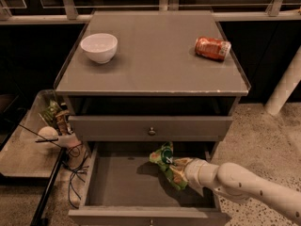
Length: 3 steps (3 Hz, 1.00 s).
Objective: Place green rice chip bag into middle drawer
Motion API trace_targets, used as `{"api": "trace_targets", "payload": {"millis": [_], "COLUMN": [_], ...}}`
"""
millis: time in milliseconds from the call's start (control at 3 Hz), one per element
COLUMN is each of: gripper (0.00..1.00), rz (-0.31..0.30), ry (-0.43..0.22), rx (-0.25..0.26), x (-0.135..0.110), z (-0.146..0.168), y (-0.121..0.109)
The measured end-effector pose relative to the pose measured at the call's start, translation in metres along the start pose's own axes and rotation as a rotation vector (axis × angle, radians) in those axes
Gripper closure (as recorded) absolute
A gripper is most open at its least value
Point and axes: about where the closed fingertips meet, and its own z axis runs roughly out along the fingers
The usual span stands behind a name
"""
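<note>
The green rice chip bag (pixel 165 165) is crumpled, bright green with orange chip pictures, and sits low inside the open middle drawer (pixel 117 182) toward its right side. My gripper (pixel 183 171) reaches in from the lower right on a white arm and is shut on the bag's right end. The bag hangs just above or on the grey drawer floor; I cannot tell if it touches. The drawer above it (pixel 150 128) is closed, with a small round knob.
A white bowl (pixel 99 47) stands at the left of the cabinet top (pixel 150 74). An orange-red can (pixel 212 48) lies on its side at the right. A low shelf with clutter and cables (pixel 56 131) stands to the cabinet's left. A white post (pixel 284 86) stands at the right.
</note>
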Motion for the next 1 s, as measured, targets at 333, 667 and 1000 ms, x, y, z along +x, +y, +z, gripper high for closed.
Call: {"api": "trace_targets", "payload": {"millis": [333,667,1000], "gripper": [1.00,1.00,0.82], "rz": [0.000,-0.057,-0.057], "ry": [-0.004,0.049,0.051], "rx": [-0.043,-0.165,-0.182], "x": [0.014,0.031,0.032], "z": [0.029,0.041,0.042], "y": [0.006,0.034,0.039]}}
